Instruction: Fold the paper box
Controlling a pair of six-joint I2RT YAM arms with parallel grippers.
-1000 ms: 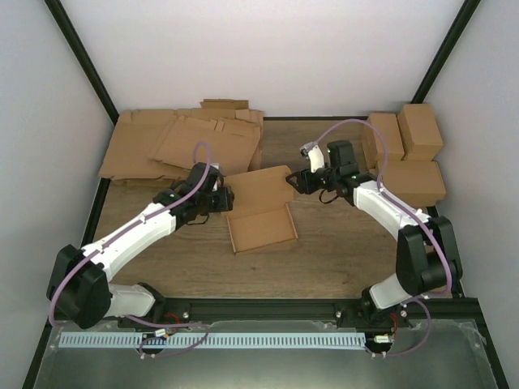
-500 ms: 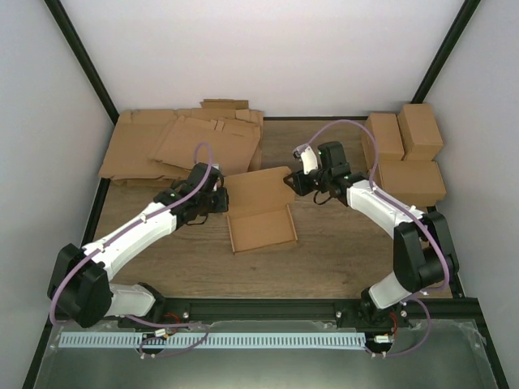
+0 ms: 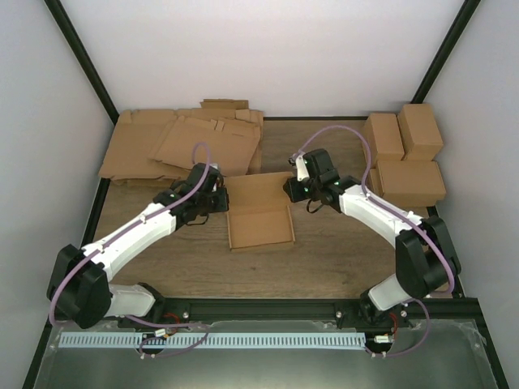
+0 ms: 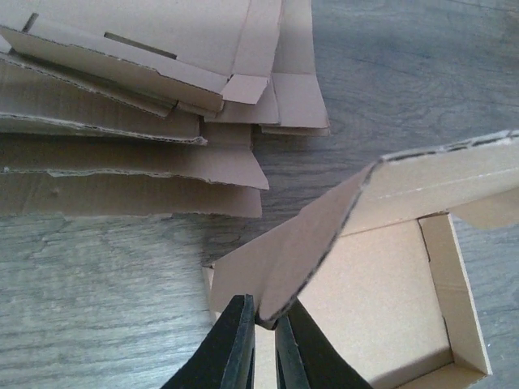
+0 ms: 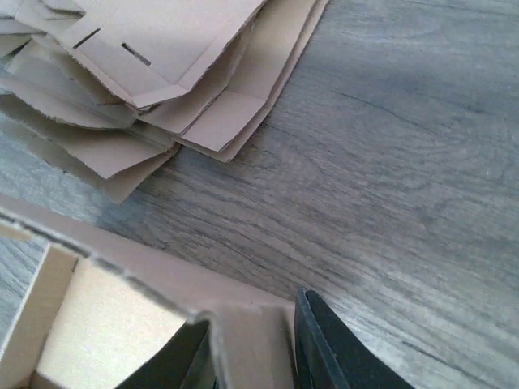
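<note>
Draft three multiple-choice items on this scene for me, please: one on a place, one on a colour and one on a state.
1. Where on the table does the stack of flat cardboard sheets lie?
A. far left corner
B. far right corner
C. near edge, between the arm bases

2. What colour is the cable that runs along each arm?
A. green
B. purple
C. orange

3. What is the left gripper doing?
A. hanging open over bare wood
B. shut on a flat sheet
C. shut on a flap of the paper box

Key:
1 A: the top view shows the stack at the far left.
2 B: purple loops arc over both arms.
3 C: the left wrist view shows its fingers pinching the flap's edge.
</note>
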